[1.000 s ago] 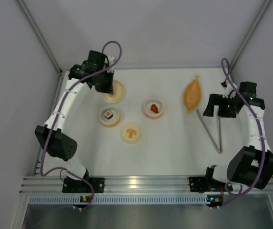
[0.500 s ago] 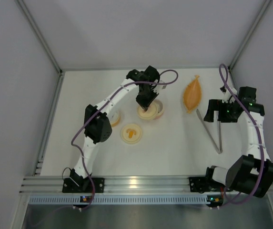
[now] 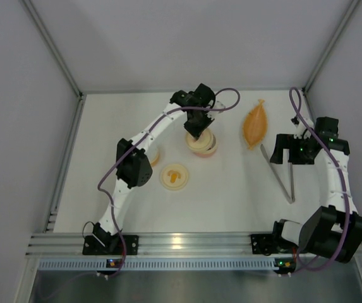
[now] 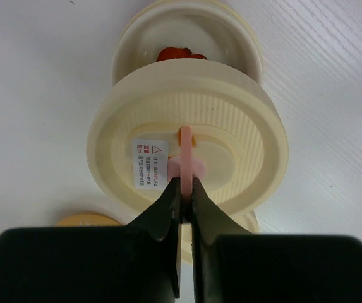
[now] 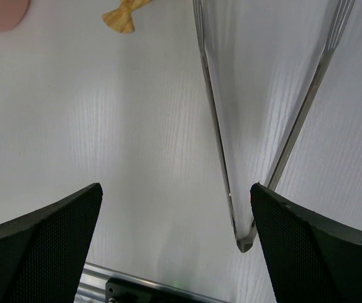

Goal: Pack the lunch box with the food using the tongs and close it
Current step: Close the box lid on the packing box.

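The left pincer [image 4: 186,189] was shut tight on the pink tab [image 4: 186,165] of a cream round lid [image 4: 231,126]. The lid was held over a cup [image 4: 130,38] in the middle of the top view. The small red piece [image 4: 179,53] was seen in that cup. The right pincer [image 5: 175,187] was opened wide, with nothing in it. The tongs [image 5: 215,113] were laid on the tabletop [image 3: 231,189] under it, at the right.

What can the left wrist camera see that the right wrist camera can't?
Only the left wrist camera sees the left tool shut on the pink tab of a cream lid, partly hiding a bowl with a red piece inside. Only the right wrist camera sees the silver tongs, the tail of the orange dish and the open right tool. Both see the white table.
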{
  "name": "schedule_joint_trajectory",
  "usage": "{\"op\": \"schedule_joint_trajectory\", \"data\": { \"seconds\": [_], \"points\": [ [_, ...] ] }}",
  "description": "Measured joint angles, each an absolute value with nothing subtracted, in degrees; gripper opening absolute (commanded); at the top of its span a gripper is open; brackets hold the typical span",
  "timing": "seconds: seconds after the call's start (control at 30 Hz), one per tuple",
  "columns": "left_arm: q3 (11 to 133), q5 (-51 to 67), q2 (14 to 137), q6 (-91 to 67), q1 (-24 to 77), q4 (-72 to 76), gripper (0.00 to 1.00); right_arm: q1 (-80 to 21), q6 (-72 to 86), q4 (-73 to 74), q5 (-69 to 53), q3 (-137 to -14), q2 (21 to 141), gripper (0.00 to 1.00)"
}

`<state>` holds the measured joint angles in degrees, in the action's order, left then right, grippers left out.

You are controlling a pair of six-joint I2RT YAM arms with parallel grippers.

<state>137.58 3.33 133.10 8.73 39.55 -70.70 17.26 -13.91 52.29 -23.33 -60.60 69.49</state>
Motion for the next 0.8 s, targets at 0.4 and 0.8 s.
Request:
{"op": "schedule_joint_trajectory", "data": {
  "seconds": [0.4,0.8],
  "points": [
    [137.8,2.7,136.7,8.8,39.9,-65.1,0.0,17.3,-13.9,52.2,-23.0,-59.8,68.7,0.99],
    [138.9,2.4,137.7,8.6,40.1,-62.8,0.01,17.3,-13.9,52.1,-23.0,-59.5,68.6,1.0]
  ]
}}
